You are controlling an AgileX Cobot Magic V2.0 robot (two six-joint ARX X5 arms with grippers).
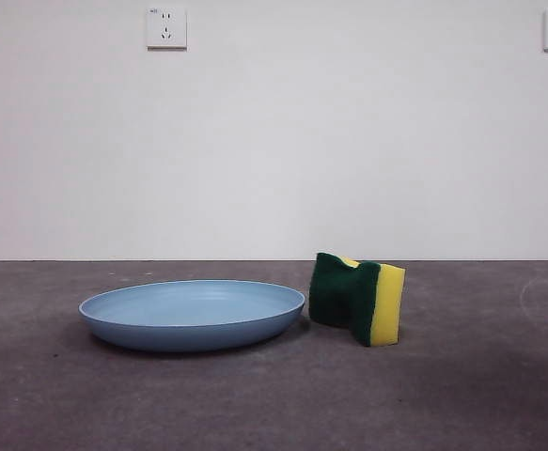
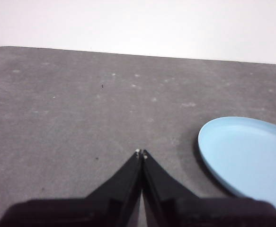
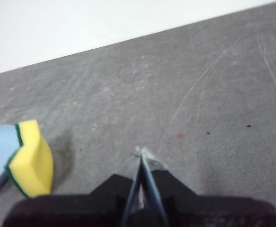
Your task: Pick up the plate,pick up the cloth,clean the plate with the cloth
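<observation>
Left tool point(image 2: 141, 152) closed, light-blue plate point(image 1: 192, 315), yellow-green cloth point(image 1: 358, 299)

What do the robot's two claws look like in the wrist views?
Both are matte black. The left claw has two wedge-shaped jaws tapering to a point, each tip with a small pale dot, rising from a broad black base. The right claw has the same black base, but its thin jaws look pale and glossy toward the tips. No cables or markings show.

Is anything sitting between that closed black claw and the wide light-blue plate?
Nothing: in the left wrist view only bare grey tabletop separates the shut left gripper from the plate.
</observation>
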